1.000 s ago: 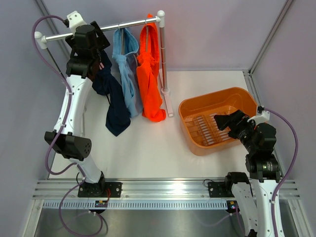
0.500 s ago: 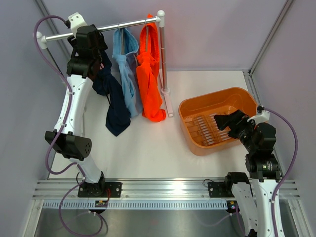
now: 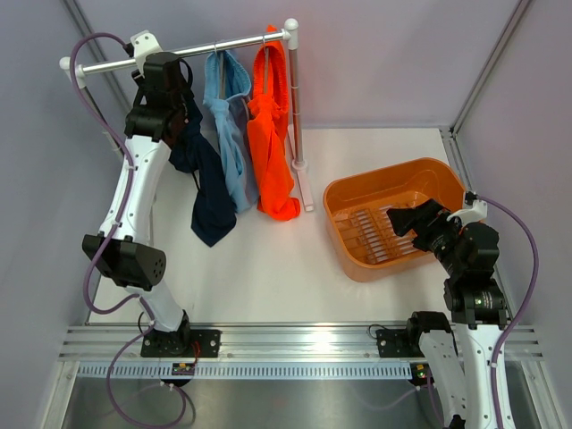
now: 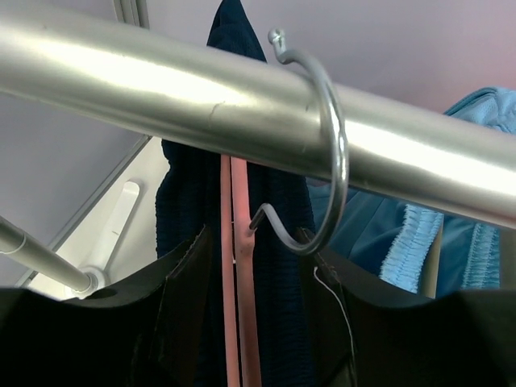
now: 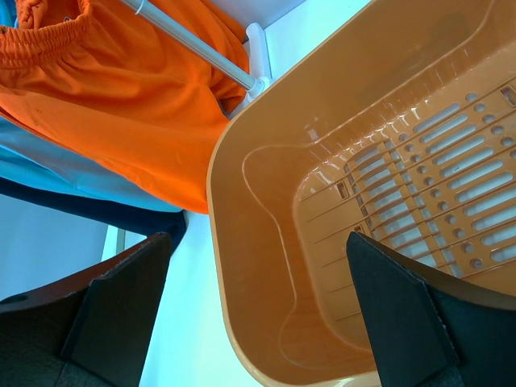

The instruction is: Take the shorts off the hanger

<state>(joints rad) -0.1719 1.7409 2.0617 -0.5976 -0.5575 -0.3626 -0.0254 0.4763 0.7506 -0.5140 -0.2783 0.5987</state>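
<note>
Fingers [image 4: 181, 310] of the left gripper [image 4: 256, 250] are spread apart just below the rail [image 4: 161, 89]. Between them pass two pink strips [image 4: 234, 266] and the lower curl of a metal hook [image 4: 334, 153]. The hook loops over the rail. The curl lies close to the right-hand finger; contact cannot be confirmed. The fingers grasp nothing.

Behind the strips hang the navy shorts [image 3: 210, 192]. In the top view they are the leftmost pair on the rail, directly beside the raised left arm, and their lower end drapes down toward the table [image 3: 268, 268].

The light blue shorts [image 3: 231, 143] hang in the middle, touching the navy pair. The orange shorts [image 3: 273, 152] hang beside them, nearest the post [image 3: 295, 98]. All three pairs are on the rail.

The right gripper [image 5: 258, 242] is released, its fingers [image 5: 121, 314] set wide and holding nothing. It hovers over the near right part of the orange basket [image 3: 357, 192], pointing toward the rail. The basket stands on the table to the right of the post, well apart from the shorts. Its slotted floor carries no garment.
</note>
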